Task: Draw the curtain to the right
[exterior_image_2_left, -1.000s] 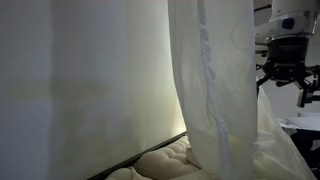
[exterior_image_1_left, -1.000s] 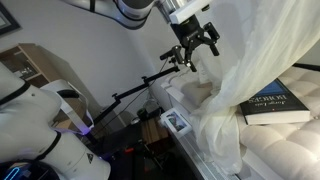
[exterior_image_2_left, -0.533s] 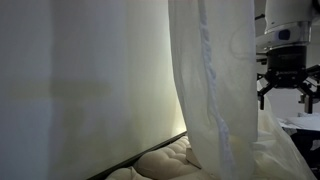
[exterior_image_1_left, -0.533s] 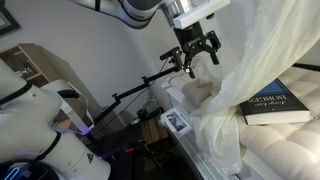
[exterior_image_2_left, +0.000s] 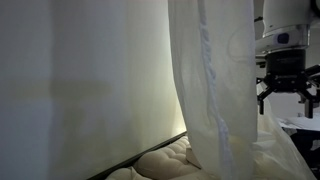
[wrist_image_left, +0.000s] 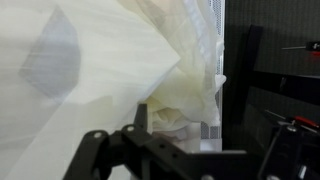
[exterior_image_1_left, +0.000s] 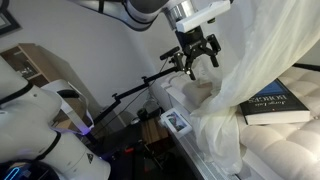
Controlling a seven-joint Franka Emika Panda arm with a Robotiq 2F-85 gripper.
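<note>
Fingers (exterior_image_1_left: 211, 50) spread wide, nothing between them. In both exterior views they hang in free air beside the curtain, dark prongs (exterior_image_2_left: 263, 90) pointing down and apart. No fabric caught on them as far as these views show.

Wrist view: dark finger frame (wrist_image_left: 141, 120) along the bottom edge. Just beyond it, cream fabric (wrist_image_left: 150, 60) fills most of the picture, gathered into a bunched fold near centre. Contact between fingers and cloth cannot be told here; the near parts are dark and blurred.

Curtain (exterior_image_1_left: 250, 60): sheer, cream-white, soft vertical folds. In an exterior view it sweeps down from the upper right corner and piles in a loose heap (exterior_image_1_left: 220, 130) over the near edge of the padded cushion (exterior_image_1_left: 285, 150). The fingers are at its left side, near its upper folds. In an exterior view the curtain (exterior_image_2_left: 210, 90) hangs as a tall gathered column in mid-picture, with flat pale cloth to its left. The fingers show past its right edge, in plain view.

Dark-blue book (exterior_image_1_left: 277, 105) lies flat on the cushion, close against the right side of the heap, toward the cushion's far edge.

White arm (exterior_image_1_left: 130, 10) enters from the top. A black jointed stand (exterior_image_1_left: 140, 88) and a small framed device (exterior_image_1_left: 177, 122) sit below the fingers.
</note>
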